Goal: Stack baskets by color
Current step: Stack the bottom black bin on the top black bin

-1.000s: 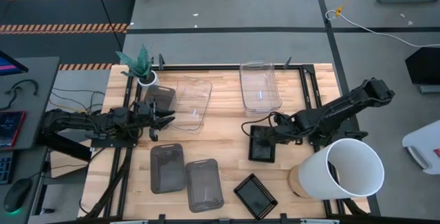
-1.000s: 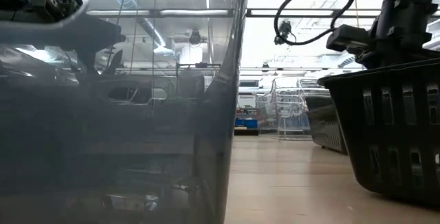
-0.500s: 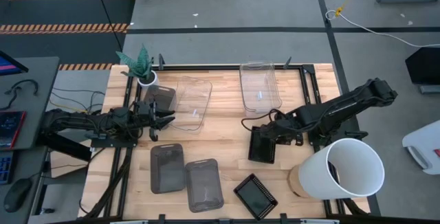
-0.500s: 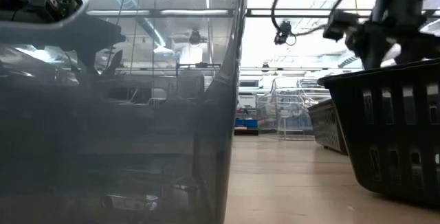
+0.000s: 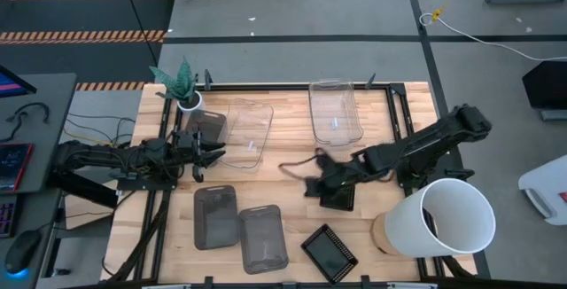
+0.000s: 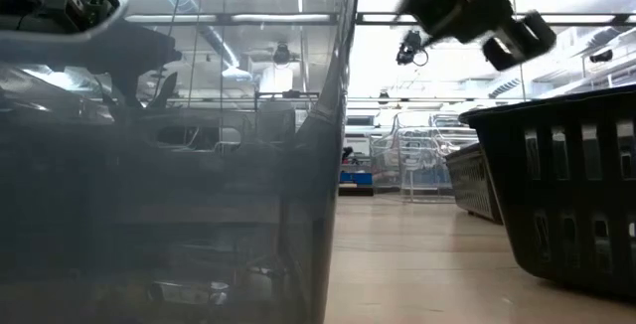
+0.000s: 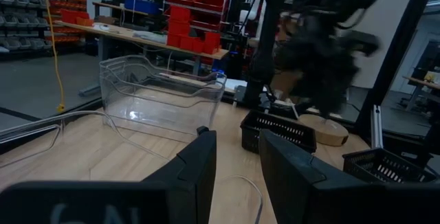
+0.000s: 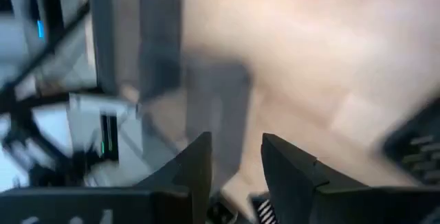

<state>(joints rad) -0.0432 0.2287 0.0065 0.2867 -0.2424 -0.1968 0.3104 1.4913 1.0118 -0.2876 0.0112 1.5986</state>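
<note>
Wooden table (image 5: 292, 160) carries every basket, and the white bucket (image 5: 443, 218) lying at its near right corner serves as the landmark. Just left of the bucket, at the near edge, sits a black basket (image 5: 329, 253) turned askew. Further left along that edge lie two grey baskets (image 5: 215, 215) (image 5: 263, 238) side by side. Beyond the bucket and a little to its left, a second black basket (image 5: 339, 196) rests on the wood, and the right gripper (image 5: 312, 180) hovers blurred at its left edge, fingers (image 8: 289, 172) parted with nothing between them. Far left of the bucket, the left gripper (image 5: 213, 154) hovers at the rim of a clear basket (image 5: 248, 133), fingers (image 7: 194, 171) apart and gripping nothing. Across the table from the bucket, at the far edge, another clear basket (image 5: 335, 112) sits alone. At the far left corner stands a potted plant (image 5: 182, 85)
</note>
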